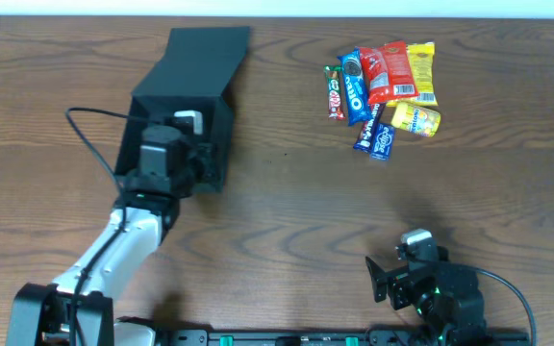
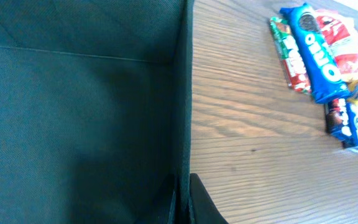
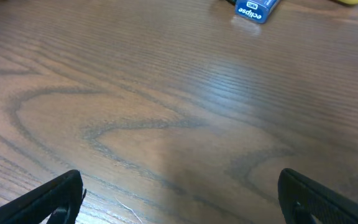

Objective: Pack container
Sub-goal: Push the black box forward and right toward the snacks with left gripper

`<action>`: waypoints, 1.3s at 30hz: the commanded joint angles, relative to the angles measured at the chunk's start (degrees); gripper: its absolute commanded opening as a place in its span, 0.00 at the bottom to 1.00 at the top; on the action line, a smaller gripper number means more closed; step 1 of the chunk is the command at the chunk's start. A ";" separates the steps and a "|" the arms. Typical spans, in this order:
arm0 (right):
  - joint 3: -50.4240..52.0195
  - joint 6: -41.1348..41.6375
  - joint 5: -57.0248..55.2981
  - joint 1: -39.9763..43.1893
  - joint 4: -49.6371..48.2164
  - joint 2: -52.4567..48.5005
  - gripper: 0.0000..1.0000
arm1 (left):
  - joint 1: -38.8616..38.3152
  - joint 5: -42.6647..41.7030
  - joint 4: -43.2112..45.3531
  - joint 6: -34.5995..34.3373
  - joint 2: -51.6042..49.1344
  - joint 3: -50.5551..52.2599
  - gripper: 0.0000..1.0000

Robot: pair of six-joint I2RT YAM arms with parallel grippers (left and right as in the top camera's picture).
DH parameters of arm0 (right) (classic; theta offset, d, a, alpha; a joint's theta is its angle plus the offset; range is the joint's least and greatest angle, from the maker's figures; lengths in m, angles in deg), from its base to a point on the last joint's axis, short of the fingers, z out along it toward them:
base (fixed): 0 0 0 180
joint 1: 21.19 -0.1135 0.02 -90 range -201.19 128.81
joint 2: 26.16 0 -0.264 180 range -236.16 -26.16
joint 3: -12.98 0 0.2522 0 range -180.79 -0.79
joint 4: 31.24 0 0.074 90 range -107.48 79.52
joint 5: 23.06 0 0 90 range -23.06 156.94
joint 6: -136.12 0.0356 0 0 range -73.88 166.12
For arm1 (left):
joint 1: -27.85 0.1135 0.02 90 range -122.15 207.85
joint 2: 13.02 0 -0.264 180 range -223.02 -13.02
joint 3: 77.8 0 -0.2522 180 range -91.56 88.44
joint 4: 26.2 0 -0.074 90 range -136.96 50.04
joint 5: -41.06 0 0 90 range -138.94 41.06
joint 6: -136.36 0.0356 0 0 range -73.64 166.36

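My left gripper [image 2: 187, 200] is clenched on the right side wall of the container [image 1: 205, 60], whose lid is open. The snacks [image 1: 383, 86] lie well apart, to the right of the container. My right gripper [image 3: 185, 205] is spread wide and holds nothing, also far right of the container. I fear that if I pull, the thin wall may slip out or bend, and the container may tip.

**Left arm** [image 1: 113, 255], lower left of the overhead view: a white rounded link on a black base, ending in a black boxy wrist unit with a small white block. A looped cable [image 1: 83, 130] runs at its upper left. **Right arm** [image 1: 436, 288], lower right: black, with a grey-white cap, green glints and a curved black lead [image 1: 513, 284]. **Right gripper** [image 3: 179, 186]: black tapered fingers [image 3: 48, 199] in the lower corners.
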 commanded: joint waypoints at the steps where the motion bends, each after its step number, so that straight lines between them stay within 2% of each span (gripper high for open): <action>1: 0.37 0.83 -0.37 -0.24 0.09 0.35 0.99 | -5.88 10.36 1.92 -7.76 -0.24 -1.44 0.06; 6: 0.37 0.83 -0.37 -0.24 0.09 0.35 0.99 | -14.99 20.83 2.05 -11.13 -0.94 -4.55 0.06; 13: 0.37 0.83 -0.37 -0.24 0.09 0.35 0.99 | -21.29 22.21 -0.92 -17.31 -8.15 -13.05 0.06; 24: 0.37 0.83 -0.37 -0.24 0.09 0.35 0.99 | -26.53 22.18 -3.13 -12.48 -20.74 -26.71 0.06; 35: 0.37 0.83 -0.37 -0.24 0.09 0.35 0.99 | -29.05 22.18 -3.28 -12.59 -22.80 -28.79 0.06; 36: 0.37 0.83 -0.37 -0.24 0.09 0.35 0.99 | -29.18 22.23 -3.28 -12.59 -22.80 -28.89 0.30; 37: 0.37 0.83 -0.37 -0.24 0.09 0.35 0.99 | -29.24 22.21 -3.28 -12.59 -22.80 -29.03 0.98; 39: 0.37 0.83 -0.39 -0.24 0.09 0.35 0.99 | -29.31 22.23 -3.28 -12.59 -22.77 -29.38 0.95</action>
